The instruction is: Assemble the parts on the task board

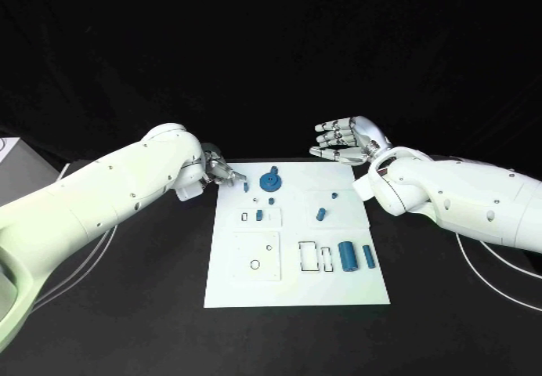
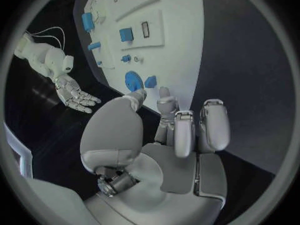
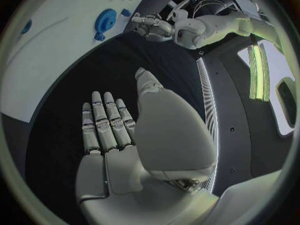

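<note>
The left hand (image 1: 222,172), silver and glossy on its white arm, hung at the far left corner of the task board (image 1: 296,290). Its fingers were curled in toward a small blue part (image 1: 247,186) lying just beside the fingertips; whether they pinched it or only touched it could not be told. In the left wrist view the fingertips (image 2: 165,93) sat close to that small part (image 2: 150,81) and to the blue gear (image 2: 132,80).

The task board was a flat white rectangular plate in the middle of the matt black counter (image 1: 135,313), its long axis running from the near edge toward the far edge. Shallow outlined recesses marked its surface. The round toothed gear (image 1: 271,182) lay flat near the board's far edge. Nearer the middle stood a small blue peg (image 1: 258,215), and right of it a short blue piece (image 1: 321,213) lay slightly tilted. Toward the board's near right stood a thick blue cylinder (image 1: 348,256) beside rectangular slots, its long axis along the board's length, with a slimmer blue bar (image 1: 368,256) just beside it, parallel.

The right hand (image 1: 345,139) hovered above the counter beyond the board's far right corner, holding nothing, its fingers apart and loosely bent; in the right wrist view its fingers (image 3: 103,122) lay straight, side by side, over bare black counter.
</note>
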You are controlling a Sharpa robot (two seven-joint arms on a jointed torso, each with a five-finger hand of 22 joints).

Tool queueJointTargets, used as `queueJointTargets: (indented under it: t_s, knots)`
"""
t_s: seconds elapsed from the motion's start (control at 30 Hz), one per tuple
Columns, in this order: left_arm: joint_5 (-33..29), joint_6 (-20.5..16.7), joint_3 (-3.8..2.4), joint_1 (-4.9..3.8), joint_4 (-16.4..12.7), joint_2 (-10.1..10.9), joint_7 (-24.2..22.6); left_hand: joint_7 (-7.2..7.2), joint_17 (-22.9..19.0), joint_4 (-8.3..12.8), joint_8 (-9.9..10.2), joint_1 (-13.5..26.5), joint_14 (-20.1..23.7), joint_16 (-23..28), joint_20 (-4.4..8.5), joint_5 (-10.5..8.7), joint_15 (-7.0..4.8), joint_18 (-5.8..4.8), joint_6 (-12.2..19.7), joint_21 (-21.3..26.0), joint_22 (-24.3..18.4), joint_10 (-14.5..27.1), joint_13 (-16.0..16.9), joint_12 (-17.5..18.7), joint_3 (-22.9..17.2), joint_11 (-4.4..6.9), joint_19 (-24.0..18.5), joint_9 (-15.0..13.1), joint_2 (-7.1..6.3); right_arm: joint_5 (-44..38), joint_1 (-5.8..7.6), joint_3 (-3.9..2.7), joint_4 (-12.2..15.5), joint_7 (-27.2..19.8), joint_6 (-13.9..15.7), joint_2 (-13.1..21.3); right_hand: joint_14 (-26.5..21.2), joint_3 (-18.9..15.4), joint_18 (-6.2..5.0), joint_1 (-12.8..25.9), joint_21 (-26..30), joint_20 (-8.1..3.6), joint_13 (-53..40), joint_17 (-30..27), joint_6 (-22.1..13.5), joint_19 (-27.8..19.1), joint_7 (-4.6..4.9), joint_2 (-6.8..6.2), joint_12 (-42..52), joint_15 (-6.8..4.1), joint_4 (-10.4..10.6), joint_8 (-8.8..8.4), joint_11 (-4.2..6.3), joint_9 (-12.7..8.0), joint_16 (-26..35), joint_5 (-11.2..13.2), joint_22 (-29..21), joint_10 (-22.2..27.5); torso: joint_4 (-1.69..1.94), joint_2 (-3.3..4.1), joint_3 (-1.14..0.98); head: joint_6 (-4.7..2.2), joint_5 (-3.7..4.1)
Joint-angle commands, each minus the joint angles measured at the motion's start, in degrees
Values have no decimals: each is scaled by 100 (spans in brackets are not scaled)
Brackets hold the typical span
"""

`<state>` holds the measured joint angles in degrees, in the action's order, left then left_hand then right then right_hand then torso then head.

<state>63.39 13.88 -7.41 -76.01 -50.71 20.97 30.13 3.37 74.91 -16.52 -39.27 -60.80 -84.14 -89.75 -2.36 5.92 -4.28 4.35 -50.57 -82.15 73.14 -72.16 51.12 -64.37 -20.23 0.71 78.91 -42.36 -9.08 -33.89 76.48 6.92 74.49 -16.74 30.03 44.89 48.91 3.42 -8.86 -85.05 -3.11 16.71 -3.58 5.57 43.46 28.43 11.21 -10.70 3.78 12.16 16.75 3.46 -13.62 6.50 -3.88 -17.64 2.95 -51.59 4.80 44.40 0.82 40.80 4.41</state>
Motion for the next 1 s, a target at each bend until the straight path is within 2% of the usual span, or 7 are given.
queueJointTargets:
  t_s: [0.03, 0.3, 0.57, 0.77, 1.0]
  knots:
    - [-197, -78, 4, -11, 37, -61, -71, 10, 1434, -20, 29, -30, -560, 17, 1, 33, 46, -44, 37, 30, -13, 44, -12, 20, 13, -13, -41, 10, -3, -51, 6, -3, 12, -46, -27, -12, -50, -3, 65, 20, 25, 2, -4, -8, 21, -53, 547, 11, -17, 3, 0, 29, -3, -9, 24, -34, -5, -32, -19, 30, 11, -8, -10]
    - [-319, -164, 15, -11, 77, -135, -94, 29, 1424, -30, 48, 38, -557, 23, -16, 19, 66, -40, 51, 40, -26, 84, -44, 31, 65, -34, -54, 19, -5, -55, 10, -4, 4, -41, -30, -32, -50, -3, 65, 20, 25, 2, -4, -8, 21, -53, 547, 11, -17, 3, 0, 29, -3, -9, 24, -34, -5, -32, -10, 22, 12, 5, -13]
    - [-373, -64, 22, -11, 98, -174, -94, 31, 1429, -13, 53, 31, -558, 20, -24, 22, 73, -41, 52, 38, -20, 93, -44, 24, 78, -37, -52, 21, -2, -56, 11, -4, -5, -37, -33, -47, -50, -3, 65, 20, 25, 2, -4, -8, 21, -53, 547, 11, -17, 3, 0, 29, -3, -9, 24, -34, -5, -32, -9, 20, 6, 18, -6]
    - [-380, -8, 64, -11, 143, -213, -90, 31, 1431, 3, 59, -61, -559, 19, -34, 41, 76, -41, 49, 38, -16, 99, -39, 7, 54, -38, -52, 25, 25, -56, 11, -4, -2, -36, -36, -52, -50, -3, 65, 20, 25, 2, -4, -8, 21, -53, 547, 11, -17, 3, 0, 29, -3, -9, 24, -34, -5, -32, -22, 28, 9, 26, -8]
    - [-385, 2, 94, -10, 203, -236, -87, 32, 1431, 5, 62, -106, -559, 19, -38, 47, 77, -40, 48, 39, -17, 105, -40, 2, 38, -38, -54, 27, 39, -56, 12, -4, 6, -36, -37, -57, -50, -3, 65, 20, 25, 2, -4, -8, 21, -53, 547, 11, -17, 3, 0, 29, -3, -9, 24, -34, -5, -32, -17, 22, 1, 36, 4]
